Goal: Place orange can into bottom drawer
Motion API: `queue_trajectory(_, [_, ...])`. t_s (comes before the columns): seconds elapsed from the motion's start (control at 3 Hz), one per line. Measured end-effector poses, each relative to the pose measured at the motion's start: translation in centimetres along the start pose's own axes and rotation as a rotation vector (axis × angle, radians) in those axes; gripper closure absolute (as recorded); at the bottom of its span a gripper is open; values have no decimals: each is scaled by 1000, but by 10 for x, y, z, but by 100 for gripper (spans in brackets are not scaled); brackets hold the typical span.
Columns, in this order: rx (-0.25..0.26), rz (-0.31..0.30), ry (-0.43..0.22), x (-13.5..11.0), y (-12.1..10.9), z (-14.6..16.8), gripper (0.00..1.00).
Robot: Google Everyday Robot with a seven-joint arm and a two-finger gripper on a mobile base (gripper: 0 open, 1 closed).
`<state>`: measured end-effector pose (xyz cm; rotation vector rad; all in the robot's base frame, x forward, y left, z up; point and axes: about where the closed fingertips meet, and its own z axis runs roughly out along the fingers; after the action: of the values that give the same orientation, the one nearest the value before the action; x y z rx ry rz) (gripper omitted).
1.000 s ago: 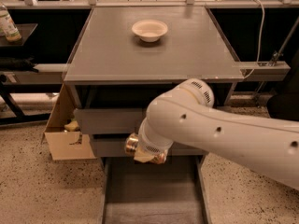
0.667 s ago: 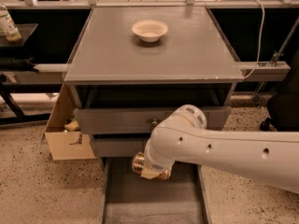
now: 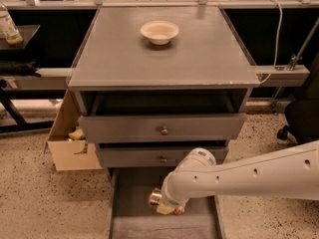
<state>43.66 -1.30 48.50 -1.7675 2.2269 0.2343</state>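
Note:
My arm reaches in from the right, and its gripper [image 3: 167, 207] hangs low over the open bottom drawer [image 3: 133, 195], a shallow grey tray pulled out at floor level. The gripper is shut on the orange can [image 3: 156, 199]. The can lies sideways under the wrist, its silver-gold round end pointing left and a bit of its orange body showing on the right. It sits just above the drawer floor, near the drawer's middle. The wrist hides most of the can.
Two upper drawers with round knobs [image 3: 164, 130] [image 3: 162, 159] stand partly pulled out above. A white bowl [image 3: 159, 32] sits on the grey cabinet top [image 3: 209, 59]. A cardboard box [image 3: 70, 151] stands on the floor at the left, and a black chair base [image 3: 301, 118] at the right.
The gripper with the can has moved down from in front of the middle drawer into the open bottom drawer. The arm has swung lower with it.

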Motion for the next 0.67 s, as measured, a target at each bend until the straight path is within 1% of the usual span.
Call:
queue_trajectory(0.33, [0,0,0,0,0,0,100])
queue_trajectory(0.67, [-41,15,-50,10,1,25,100])
